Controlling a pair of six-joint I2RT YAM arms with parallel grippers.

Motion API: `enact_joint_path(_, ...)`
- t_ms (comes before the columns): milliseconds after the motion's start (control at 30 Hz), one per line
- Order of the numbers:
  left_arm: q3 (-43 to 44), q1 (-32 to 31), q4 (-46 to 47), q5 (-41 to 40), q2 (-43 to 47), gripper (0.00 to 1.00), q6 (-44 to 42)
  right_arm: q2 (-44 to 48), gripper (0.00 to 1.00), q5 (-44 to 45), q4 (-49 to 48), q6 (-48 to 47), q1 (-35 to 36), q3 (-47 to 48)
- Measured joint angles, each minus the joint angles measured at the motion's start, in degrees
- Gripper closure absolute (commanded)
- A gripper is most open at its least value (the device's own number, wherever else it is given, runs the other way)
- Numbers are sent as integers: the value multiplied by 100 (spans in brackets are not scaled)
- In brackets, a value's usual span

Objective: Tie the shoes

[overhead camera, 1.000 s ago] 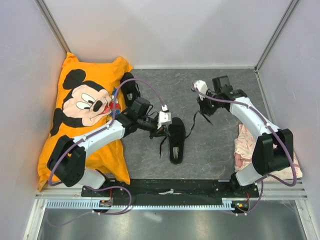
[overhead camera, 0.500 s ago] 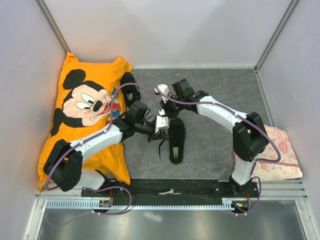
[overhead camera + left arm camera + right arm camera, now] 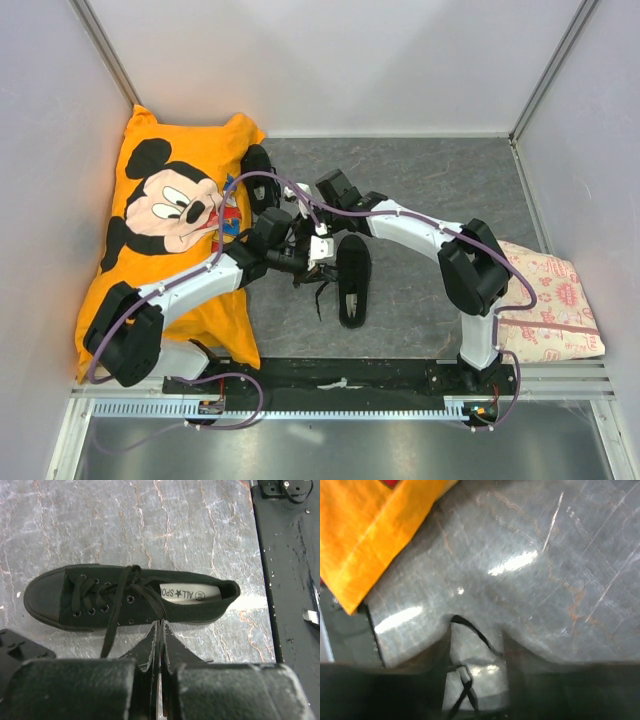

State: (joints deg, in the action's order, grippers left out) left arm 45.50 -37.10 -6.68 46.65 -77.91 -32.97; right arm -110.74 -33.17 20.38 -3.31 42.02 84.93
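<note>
One black shoe (image 3: 352,280) lies mid-table with its toe away from the arms; in the left wrist view the shoe (image 3: 130,600) lies sideways, laces loose. My left gripper (image 3: 318,266) sits just left of it, shut on a black lace (image 3: 159,611) that runs into its fingertips (image 3: 160,626). My right gripper (image 3: 303,215) reaches across to the far side of the left one. Its view is blurred: the right gripper (image 3: 476,642) stands open, a thin lace strand (image 3: 470,629) draped across the gap. A second black shoe (image 3: 262,178) rests against the pillow.
An orange Mickey Mouse pillow (image 3: 170,230) fills the left side, and its corner shows in the right wrist view (image 3: 370,535). A pink patterned cloth (image 3: 548,300) lies at the right edge. The black base rail (image 3: 340,375) runs along the near edge. White walls enclose the table.
My right arm has swung from the back right across to the left, beside the left gripper, and its jaws have parted. My left gripper has drawn slightly left, still pinching the lace.
</note>
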Motion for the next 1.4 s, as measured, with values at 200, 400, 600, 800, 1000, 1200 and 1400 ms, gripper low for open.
enact_joint_path(200, -133, 0, 59, -4, 9, 99, -2, 74, 18, -101, 420, -186, -219, 9)
enact_joint_path(400, -142, 0, 289, -22, -9, 98, 2, 767, 17, -186, 1349, -619, -911, 0)
enact_joint_path(600, -142, 0, 485, -96, -136, 98, 7, 1615, 20, -470, 2002, -800, -1298, -356)
enact_joint_path(800, -120, 0, 643, -155, -289, 98, 13, 1818, 22, -901, 2306, -643, -1318, -1060)
enact_joint_path(1000, -39, 0, 787, -175, -463, 98, 83, 1814, 31, -1115, 2361, -431, -1327, -1305)
enact_joint_path(1200, 94, 0, 894, -177, -612, 98, 114, 1757, 42, -1266, 2129, -140, -1327, -1333)
enact_joint_path(1400, 151, 0, 953, -170, -669, 98, 131, 1613, 54, -1303, 1954, 24, -1327, -1333)
